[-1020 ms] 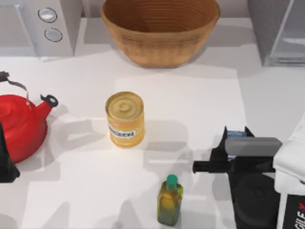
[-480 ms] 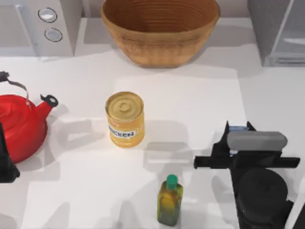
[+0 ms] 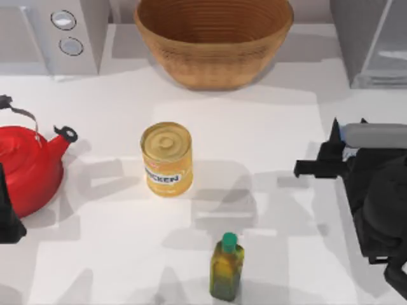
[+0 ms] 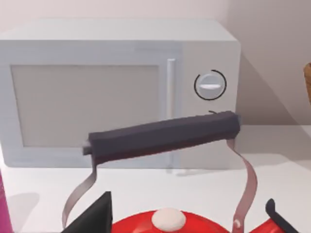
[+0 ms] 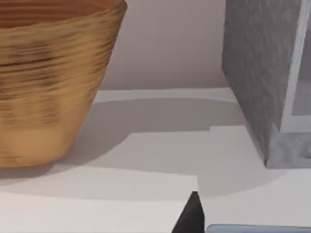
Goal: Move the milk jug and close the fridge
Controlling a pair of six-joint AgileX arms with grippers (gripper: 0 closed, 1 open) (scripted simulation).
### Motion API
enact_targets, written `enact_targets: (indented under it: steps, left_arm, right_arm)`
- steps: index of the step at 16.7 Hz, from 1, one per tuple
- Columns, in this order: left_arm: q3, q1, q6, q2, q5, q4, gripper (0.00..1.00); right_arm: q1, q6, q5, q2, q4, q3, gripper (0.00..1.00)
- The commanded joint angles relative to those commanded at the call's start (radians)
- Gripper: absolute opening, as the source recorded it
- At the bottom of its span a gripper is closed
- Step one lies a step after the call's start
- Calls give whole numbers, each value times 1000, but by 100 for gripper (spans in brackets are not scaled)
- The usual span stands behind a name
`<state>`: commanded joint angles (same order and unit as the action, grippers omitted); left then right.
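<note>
Black right gripper (image 3: 340, 151) hanging just short of the grey fridge (image 3: 359, 38), grip impossible to tell, left gripper (image 4: 187, 217) parked spread wide over the red kettle (image 3: 28, 168).

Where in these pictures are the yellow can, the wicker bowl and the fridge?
yellow can (image 3: 166, 144): top view, on its round lid.
wicker bowl (image 3: 213, 63): top view, on its outer wall.
fridge (image 5: 252, 73): right wrist view, on its grey side wall.

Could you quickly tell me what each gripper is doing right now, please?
Left gripper: parked by the kettle, state cannot be told.
Right gripper: closed on the milk jug.
</note>
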<state>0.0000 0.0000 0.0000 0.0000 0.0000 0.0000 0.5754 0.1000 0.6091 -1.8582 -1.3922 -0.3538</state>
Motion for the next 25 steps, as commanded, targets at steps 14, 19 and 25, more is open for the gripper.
enact_targets:
  steps: [14, 19, 25]
  left_arm:
    - [0, 0, 0, 0, 0, 0, 100]
    - [0, 0, 0, 0, 0, 0, 100]
    - [0, 0, 0, 0, 0, 0, 100]
  right_arm:
    - [-557, -82, -567, 350, 276, -33, 0]
    - [-589, -86, -602, 237, 296, -148, 0]
    - [-688, -98, -707, -121, 389, -565, 0]
